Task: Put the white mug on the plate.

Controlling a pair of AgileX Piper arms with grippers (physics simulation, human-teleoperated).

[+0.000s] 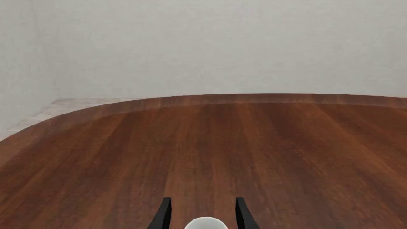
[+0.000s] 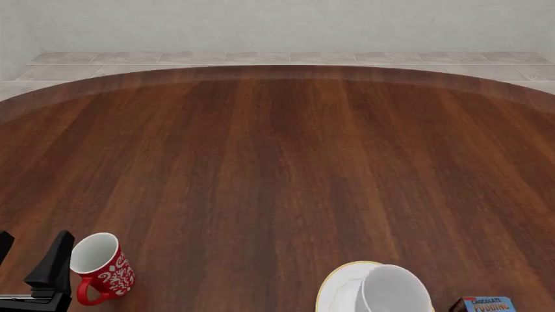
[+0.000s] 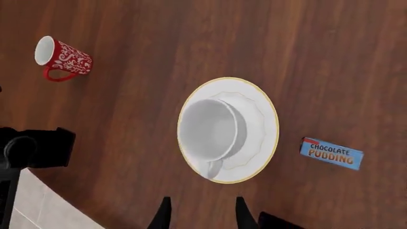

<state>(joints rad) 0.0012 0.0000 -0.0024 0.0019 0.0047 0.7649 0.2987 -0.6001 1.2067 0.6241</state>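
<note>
White mug (image 3: 210,130) upright on plate (image 3: 264,119) | red mug (image 3: 62,58) apart

Dark reddish wood table (image 2: 286,162) with a curved far edge — beyond it, pale tiled floor (image 2: 260,58) and plain grey-white wall (image 2: 286,23).

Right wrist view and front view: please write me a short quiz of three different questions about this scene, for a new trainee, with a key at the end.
1. True or false: the white mug stands on the plate.
2. Multiple choice: what lies on the table beside the plate, on the robot's right side?
A. a spoon
B. a chocolate pudding box
C. a green bowl
3. Fill in: the red mug stands close to the ____ gripper.

Key: 1 true. 2 B. 3 left. The right gripper is open above the plate, holding nothing.
</note>
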